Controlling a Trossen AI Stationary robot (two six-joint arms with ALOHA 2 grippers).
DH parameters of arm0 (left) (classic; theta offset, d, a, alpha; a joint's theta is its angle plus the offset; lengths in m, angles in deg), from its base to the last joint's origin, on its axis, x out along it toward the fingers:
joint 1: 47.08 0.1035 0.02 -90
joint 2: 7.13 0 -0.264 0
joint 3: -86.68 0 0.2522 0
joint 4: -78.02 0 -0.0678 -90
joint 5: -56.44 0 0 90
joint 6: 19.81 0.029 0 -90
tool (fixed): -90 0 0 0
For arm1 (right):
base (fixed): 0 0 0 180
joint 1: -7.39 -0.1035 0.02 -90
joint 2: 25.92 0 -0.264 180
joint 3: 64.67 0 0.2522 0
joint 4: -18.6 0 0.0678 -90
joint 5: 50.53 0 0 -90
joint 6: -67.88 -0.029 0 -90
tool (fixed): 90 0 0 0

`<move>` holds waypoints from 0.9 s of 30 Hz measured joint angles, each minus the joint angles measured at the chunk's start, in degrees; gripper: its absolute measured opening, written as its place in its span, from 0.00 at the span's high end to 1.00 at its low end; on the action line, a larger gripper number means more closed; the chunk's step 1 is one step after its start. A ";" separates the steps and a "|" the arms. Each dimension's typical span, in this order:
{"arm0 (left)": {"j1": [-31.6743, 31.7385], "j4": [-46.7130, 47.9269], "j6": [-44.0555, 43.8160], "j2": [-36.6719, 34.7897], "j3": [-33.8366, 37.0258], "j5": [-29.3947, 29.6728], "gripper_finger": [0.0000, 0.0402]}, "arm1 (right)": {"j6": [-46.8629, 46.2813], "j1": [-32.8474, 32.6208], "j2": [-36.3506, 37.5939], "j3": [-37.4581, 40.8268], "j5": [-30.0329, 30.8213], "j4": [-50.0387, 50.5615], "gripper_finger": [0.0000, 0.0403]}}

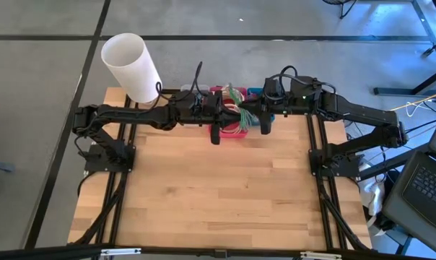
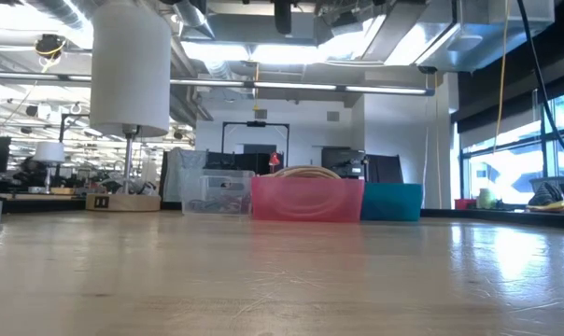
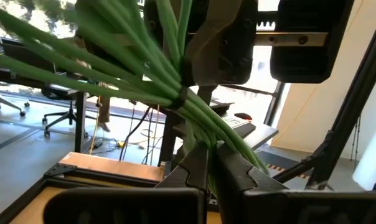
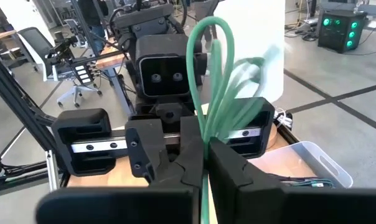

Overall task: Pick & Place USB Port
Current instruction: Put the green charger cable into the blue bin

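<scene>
Above the pink bin (image 1: 236, 131) at the far edge of the wooden table (image 1: 218, 195), both grippers meet over a bundle of green cable (image 1: 237, 101). Left gripper (image 3: 211, 163) has its fingers closed on the green cable strands, which fan out beyond the fingertips and are tied at one point. Right gripper (image 4: 205, 154) is likewise clamped on the same cable, with a loop rising above its fingers. Cable is held off the table, over the bin row. Clear bin (image 2: 217, 194) sits just left of the pink bin and a teal bin (image 2: 392, 202) just right, all three side by side. White cylinder (image 1: 131, 66) stands on a post at the table's far left corner. Whether a USB end is on the cable cannot be told.
</scene>
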 joint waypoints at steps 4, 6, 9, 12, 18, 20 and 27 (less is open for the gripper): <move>-0.02 0.08 0.01 0.00 0.00 0.08 0.99 | 0.47 0.00 0.00 0.00 -0.14 0.13 0.99; -0.07 0.33 -0.01 0.00 0.00 0.82 0.99 | 0.70 0.03 0.00 0.00 -0.46 0.20 0.99; -0.06 0.35 -0.39 0.00 0.00 1.79 0.98 | 2.09 0.03 0.00 0.00 -0.46 0.18 0.99; -0.15 0.70 -1.78 0.00 0.00 4.43 0.92 | 2.20 0.07 0.00 0.00 -0.44 0.23 0.99; -0.04 3.18 -4.01 -0.04 0.00 5.01 0.73 | 3.67 0.15 0.31 -0.42 1.57 2.93 1.00; -0.06 4.53 -4.97 -0.04 0.00 5.05 0.65 | 4.41 0.62 0.42 -1.92 3.59 6.58 1.00; 0.00 9.83 -5.25 -0.04 0.00 9.03 0.44 | 5.07 2.16 0.55 -13.49 11.71 23.86 1.00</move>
